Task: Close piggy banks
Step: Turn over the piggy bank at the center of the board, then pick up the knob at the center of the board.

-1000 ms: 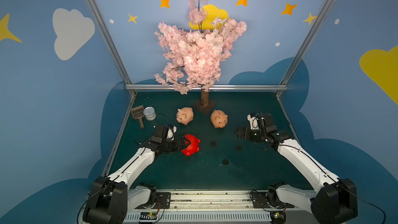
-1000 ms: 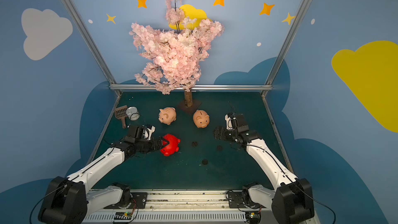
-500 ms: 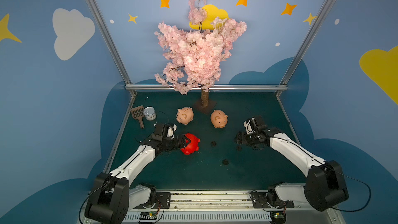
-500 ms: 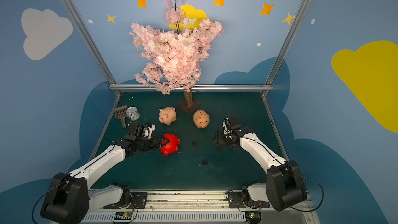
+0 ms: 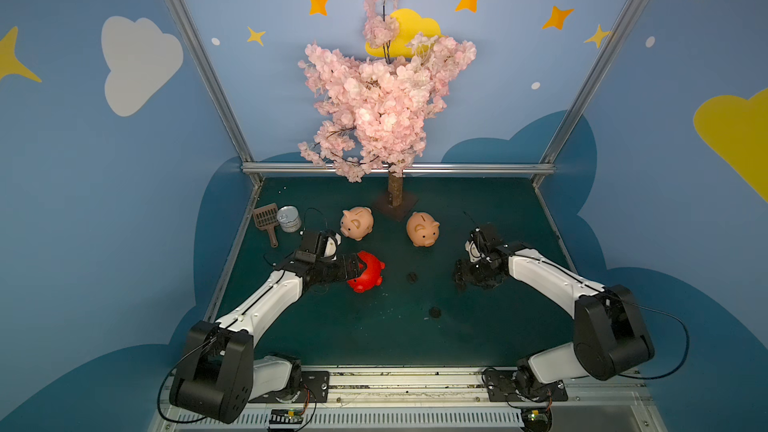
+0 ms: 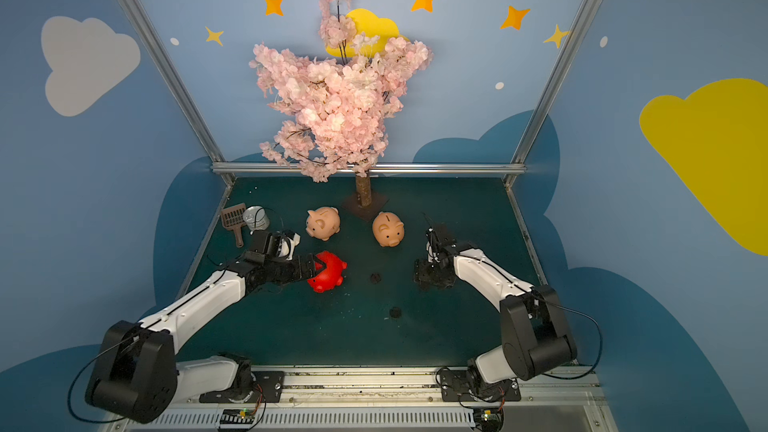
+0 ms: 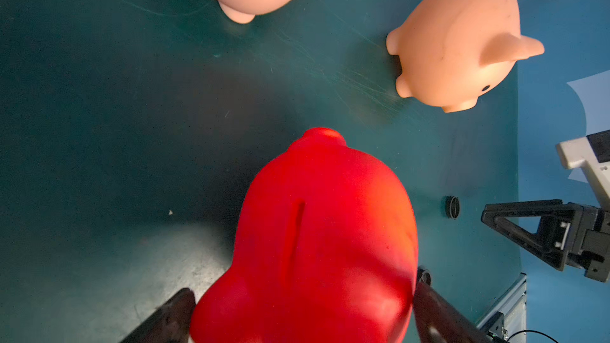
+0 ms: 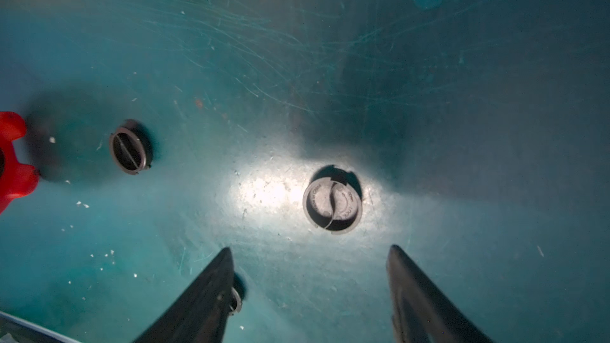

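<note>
Piggy banks [image 5: 356, 223] [image 5: 423, 228] [image 5: 372, 274]: two peach, one red in left gripper [image 5: 355, 270] grip; right gripper [image 8: 311, 250] agape.

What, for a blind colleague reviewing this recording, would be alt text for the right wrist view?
The right gripper, open and empty, hovers over a scratched teal table, just short of a round dark plug lying there. A second plug lies further off, near the red piggy bank at the frame's edge.

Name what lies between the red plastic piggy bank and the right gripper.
A small dark round plug lies on the green mat, about midway from the red plastic piggy bank to the right gripper; both top views show it.
</note>
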### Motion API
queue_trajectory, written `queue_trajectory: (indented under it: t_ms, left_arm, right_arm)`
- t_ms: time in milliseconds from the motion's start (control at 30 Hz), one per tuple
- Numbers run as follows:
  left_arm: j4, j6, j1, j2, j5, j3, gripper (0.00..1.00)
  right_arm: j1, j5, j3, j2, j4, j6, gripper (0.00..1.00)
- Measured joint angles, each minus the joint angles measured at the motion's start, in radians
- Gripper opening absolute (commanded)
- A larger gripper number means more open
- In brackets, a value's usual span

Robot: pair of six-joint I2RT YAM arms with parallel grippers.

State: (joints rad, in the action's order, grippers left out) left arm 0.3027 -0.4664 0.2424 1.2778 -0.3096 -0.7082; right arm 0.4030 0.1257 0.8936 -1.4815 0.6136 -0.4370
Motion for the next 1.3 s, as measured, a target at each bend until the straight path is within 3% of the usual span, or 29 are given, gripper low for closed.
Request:
queue_trajectory:
  t_ms: [300,567,1300]
  left_arm:
    - [0.014,0.018,0.0,0.001,0.02,-0.013,1.0]
    - [0.096,0.03,-0.006,-0.037,0.131,-0.013,0.99]
    - [0.098,0.046,-0.005,0.005,0.138,-0.048,0.99]
  right_arm:
    - [0.012,0.001,0.002,-0.031,-0.003,0.0,0.62]
    - [0.024,0.001,0.01,-0.039,-0.004,-0.003,0.61]
    - [0.045,-0.015,0.031,-0.093,-0.002,-0.012,0.47]
